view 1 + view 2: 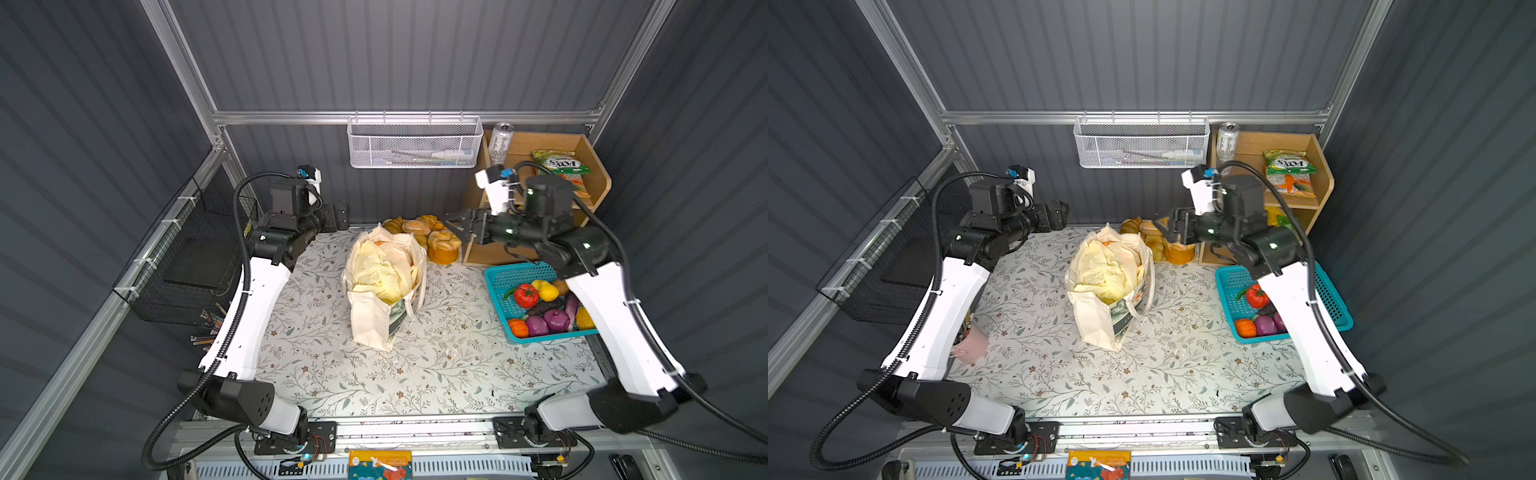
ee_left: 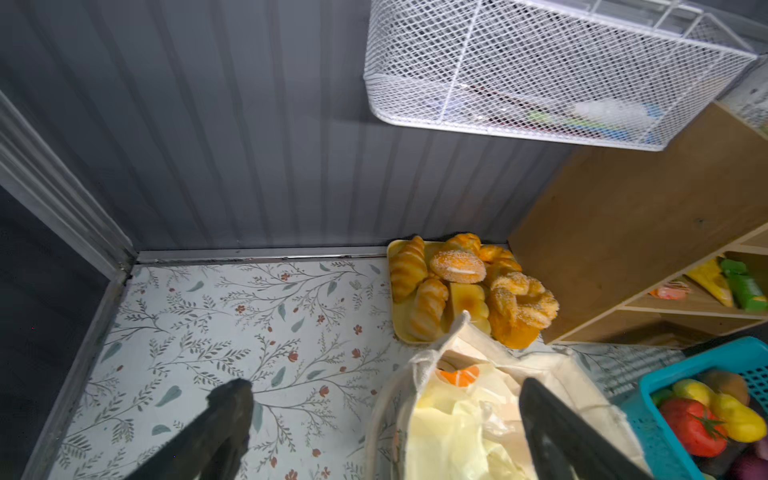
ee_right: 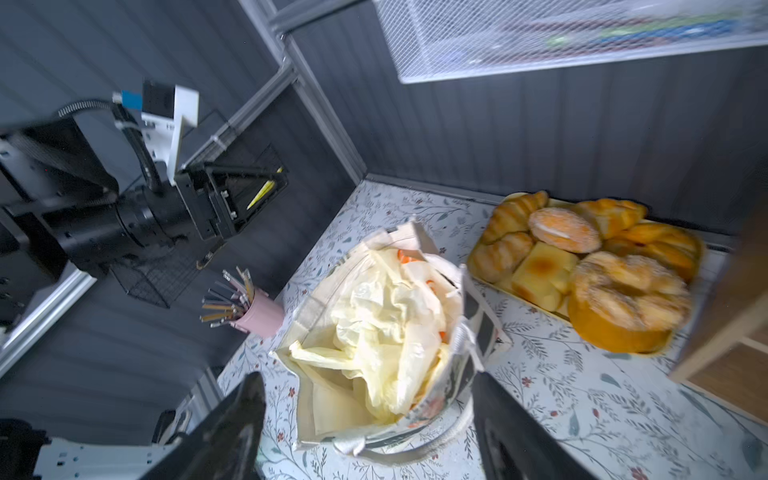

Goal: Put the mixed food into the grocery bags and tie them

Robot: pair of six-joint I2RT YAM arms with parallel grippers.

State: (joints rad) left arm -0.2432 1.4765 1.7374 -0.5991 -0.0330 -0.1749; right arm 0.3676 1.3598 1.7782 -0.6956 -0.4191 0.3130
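Note:
A cream canvas tote (image 1: 376, 324) stands open mid-table, and a crumpled pale-yellow plastic bag (image 1: 382, 274) with orange prints fills its mouth. Toy vegetables (image 1: 540, 307) lie in a teal basket (image 1: 498, 276) on the right. A white drink can (image 1: 500, 143) and a green packet (image 1: 561, 164) sit on the wooden shelf. My left gripper (image 1: 343, 216) hovers open at the back left of the tote, empty. Above the bread tray, back right of the tote, my right gripper (image 1: 453, 224) is open and holds nothing. The right wrist view shows the tote (image 3: 328, 407) below its spread fingers (image 3: 237, 415).
A tray of bread rolls (image 1: 424, 232) sits behind the tote. The wooden shelf (image 1: 598, 166) fills the back right corner, with a white mesh basket (image 1: 415, 145) on the back wall. A black wire basket (image 1: 199, 257) hangs left. A pink pencil cup (image 1: 971, 343) stands beside the left arm.

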